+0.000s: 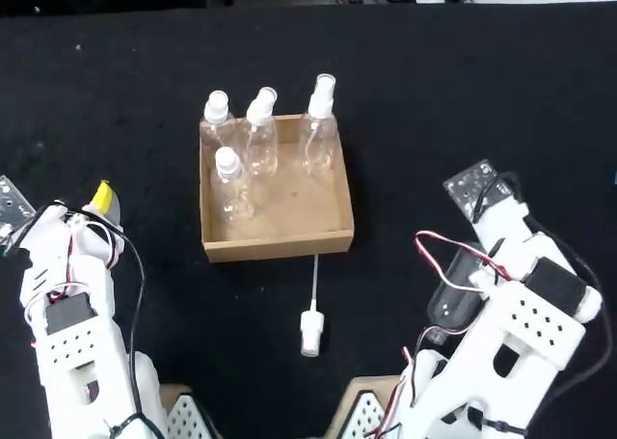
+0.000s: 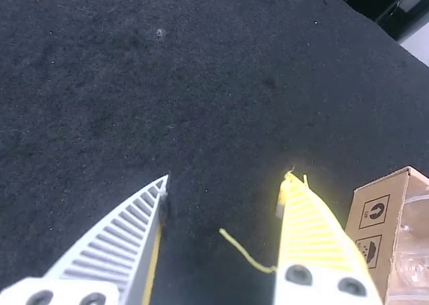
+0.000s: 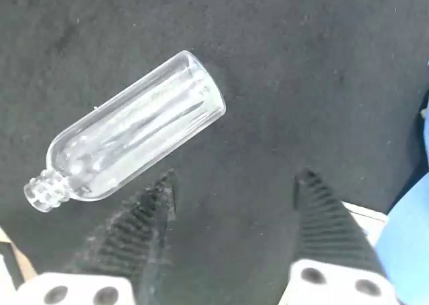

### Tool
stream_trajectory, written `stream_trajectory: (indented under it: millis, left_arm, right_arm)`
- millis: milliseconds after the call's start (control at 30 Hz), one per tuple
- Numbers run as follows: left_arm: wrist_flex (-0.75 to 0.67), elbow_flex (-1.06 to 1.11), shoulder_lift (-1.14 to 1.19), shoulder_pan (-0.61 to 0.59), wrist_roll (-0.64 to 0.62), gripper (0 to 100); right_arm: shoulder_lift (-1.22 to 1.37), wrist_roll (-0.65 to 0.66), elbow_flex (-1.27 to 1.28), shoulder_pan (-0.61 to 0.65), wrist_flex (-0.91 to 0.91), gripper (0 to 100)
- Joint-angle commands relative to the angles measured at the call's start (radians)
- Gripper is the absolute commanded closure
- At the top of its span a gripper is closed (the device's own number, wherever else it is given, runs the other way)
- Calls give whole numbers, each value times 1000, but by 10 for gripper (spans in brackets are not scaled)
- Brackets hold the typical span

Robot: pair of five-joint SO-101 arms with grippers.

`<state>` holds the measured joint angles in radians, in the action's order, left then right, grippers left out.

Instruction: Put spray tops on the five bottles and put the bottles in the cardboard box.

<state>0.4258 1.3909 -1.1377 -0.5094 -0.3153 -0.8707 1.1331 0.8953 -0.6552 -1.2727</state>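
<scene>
On the black table we log the cardboard box with four capped bottles upright inside | right gripper spread wide, empty, uncapped bottle lying just beside its tips, outside the gap | left gripper spread, empty | spray top loose near the box front

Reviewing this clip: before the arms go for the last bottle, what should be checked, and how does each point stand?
1. Four capped bottles stand in the box: ok.
2. The last bottle lies on the table with its neck bare: ok.
3. The spray top lies free in front of the box: ok.
4. The right gripper is open: ok.
5. The last bottle is between its fingers: not ok, it lies off to one side of them.
6. The left gripper is open and empty: ok.
</scene>
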Motion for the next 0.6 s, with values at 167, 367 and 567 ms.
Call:
stream_trajectory:
  millis: [167,367,567]
  left_arm:
    - [-26,-18,-21,-13,-3,766]
    - [-26,-15,-21,-13,-3,766]
    - [-26,-15,-21,-13,-3,766]
  right_arm:
    - [133,35,-254,-100,-3,723]
    - [397,-5,-481,-150,6,829]
    - [424,393,-478,-146,-112,792]
